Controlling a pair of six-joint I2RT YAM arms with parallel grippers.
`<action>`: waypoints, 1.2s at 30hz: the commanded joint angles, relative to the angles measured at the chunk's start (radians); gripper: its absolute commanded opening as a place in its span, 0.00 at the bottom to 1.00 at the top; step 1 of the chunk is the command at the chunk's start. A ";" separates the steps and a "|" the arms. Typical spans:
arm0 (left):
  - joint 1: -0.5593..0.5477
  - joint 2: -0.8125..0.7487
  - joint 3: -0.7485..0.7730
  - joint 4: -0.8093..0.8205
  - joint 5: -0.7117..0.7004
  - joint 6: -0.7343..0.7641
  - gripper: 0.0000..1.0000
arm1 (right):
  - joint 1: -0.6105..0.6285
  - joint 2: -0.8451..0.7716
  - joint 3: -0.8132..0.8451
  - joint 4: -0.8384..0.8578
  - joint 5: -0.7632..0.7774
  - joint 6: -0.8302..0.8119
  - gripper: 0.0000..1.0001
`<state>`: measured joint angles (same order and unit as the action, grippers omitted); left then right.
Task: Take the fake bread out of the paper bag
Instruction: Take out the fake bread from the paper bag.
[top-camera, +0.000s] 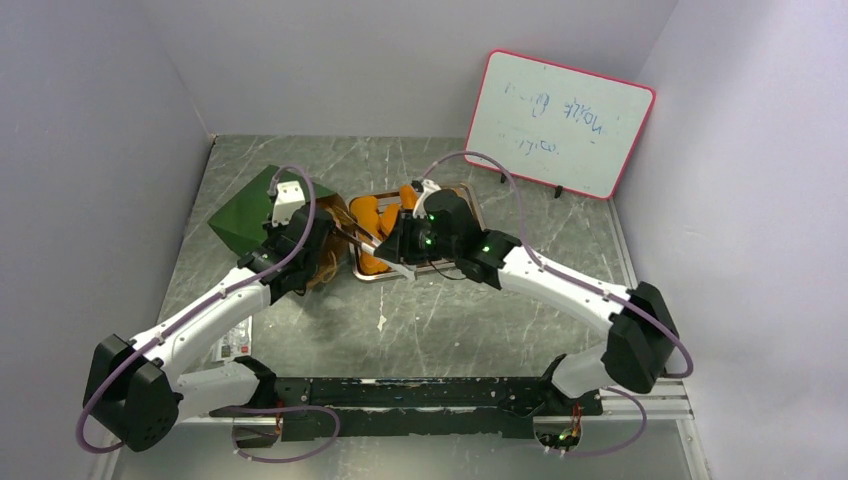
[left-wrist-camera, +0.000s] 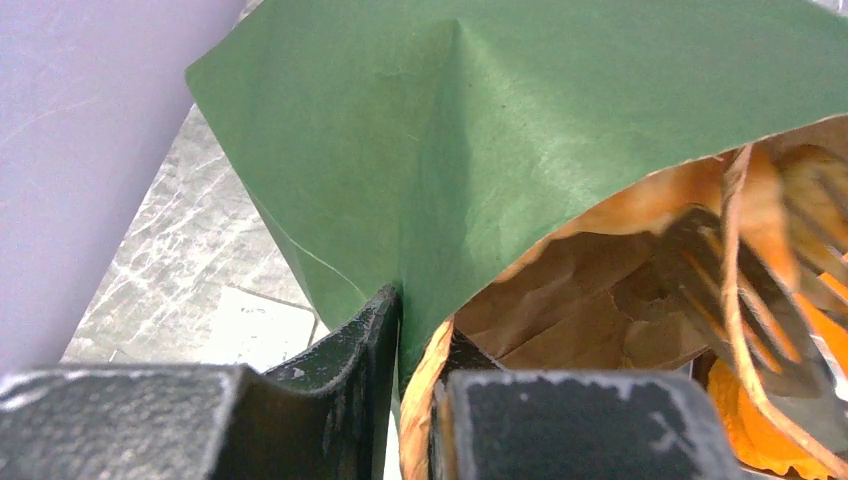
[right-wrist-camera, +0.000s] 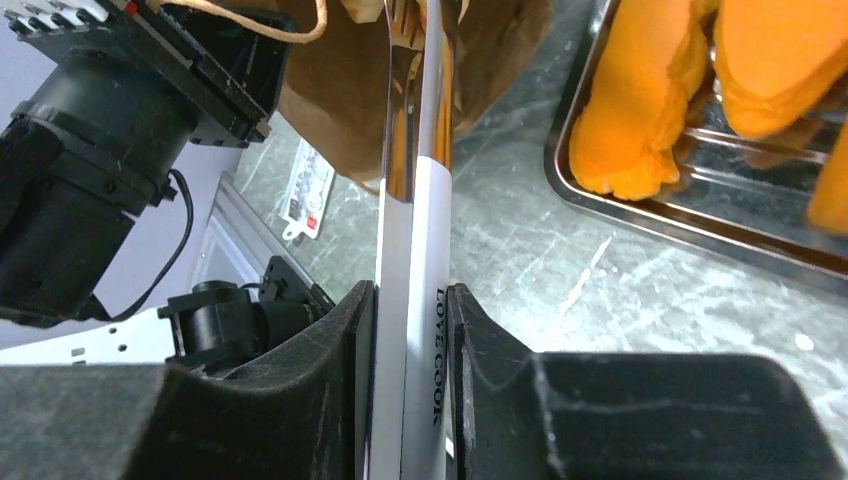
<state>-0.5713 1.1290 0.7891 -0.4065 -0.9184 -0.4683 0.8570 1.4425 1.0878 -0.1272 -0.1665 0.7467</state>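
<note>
The paper bag (top-camera: 250, 212) lies on its side at the back left, dark green outside, its brown mouth facing the tray. My left gripper (top-camera: 312, 245) is shut on the rim of the bag's mouth; in the left wrist view (left-wrist-camera: 420, 320) one finger is on the green outside (left-wrist-camera: 480, 150) and the other on the kraft inside. My right gripper (top-camera: 395, 245) (right-wrist-camera: 412, 300) is shut on the handle of the metal tongs (right-wrist-camera: 415, 150). The tong heads (left-wrist-camera: 740, 290) reach into the bag's mouth, around an orange fake bread (left-wrist-camera: 660, 195). Several fake breads (top-camera: 368, 215) (right-wrist-camera: 640, 100) lie on the silver tray (right-wrist-camera: 680, 215).
The tray (top-camera: 375, 277) sits mid-table, right beside the bag's mouth. A whiteboard (top-camera: 560, 125) leans on the back right wall. A small white card (top-camera: 232, 345) lies on the table near the left arm. The bag's tan cord handle (right-wrist-camera: 290, 35) hangs beside the left gripper.
</note>
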 joint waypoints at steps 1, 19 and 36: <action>-0.004 -0.002 0.027 -0.035 -0.047 -0.022 0.07 | 0.007 -0.103 -0.036 -0.025 0.060 -0.010 0.00; 0.013 -0.050 0.033 -0.026 -0.053 0.046 0.07 | 0.007 -0.554 -0.213 -0.240 0.320 0.099 0.00; 0.015 -0.233 -0.078 0.133 0.260 0.307 0.07 | -0.002 -0.679 -0.374 -0.248 0.699 0.242 0.00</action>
<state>-0.5617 0.9611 0.7513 -0.3698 -0.7876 -0.2893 0.8593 0.7864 0.7380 -0.4210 0.4126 0.9375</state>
